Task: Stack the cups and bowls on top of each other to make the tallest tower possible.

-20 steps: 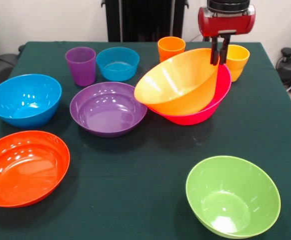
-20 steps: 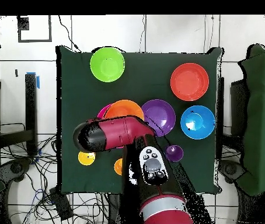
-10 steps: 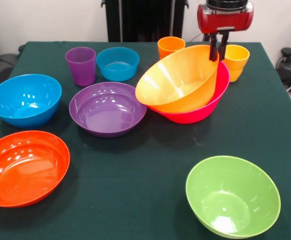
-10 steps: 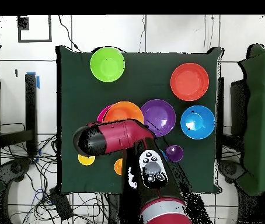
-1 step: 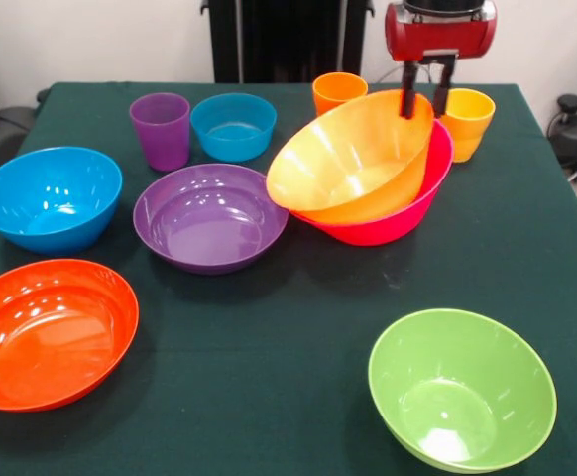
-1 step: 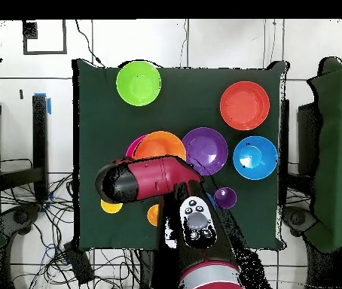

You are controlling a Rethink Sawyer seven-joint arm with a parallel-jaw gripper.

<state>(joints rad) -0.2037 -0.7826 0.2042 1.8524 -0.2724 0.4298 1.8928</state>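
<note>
Where tilted, orange bowl in pink bowl

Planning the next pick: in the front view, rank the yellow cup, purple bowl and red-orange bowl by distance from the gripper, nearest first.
From the gripper:
1. Yellow cup, just beside it, toward the picture's right.
2. Purple bowl, mid-table, toward the left.
3. Red-orange bowl, near left corner.

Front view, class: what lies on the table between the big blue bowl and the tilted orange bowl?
The purple bowl lies between the big blue bowl and the tilted orange bowl; the front view shows it.
</note>
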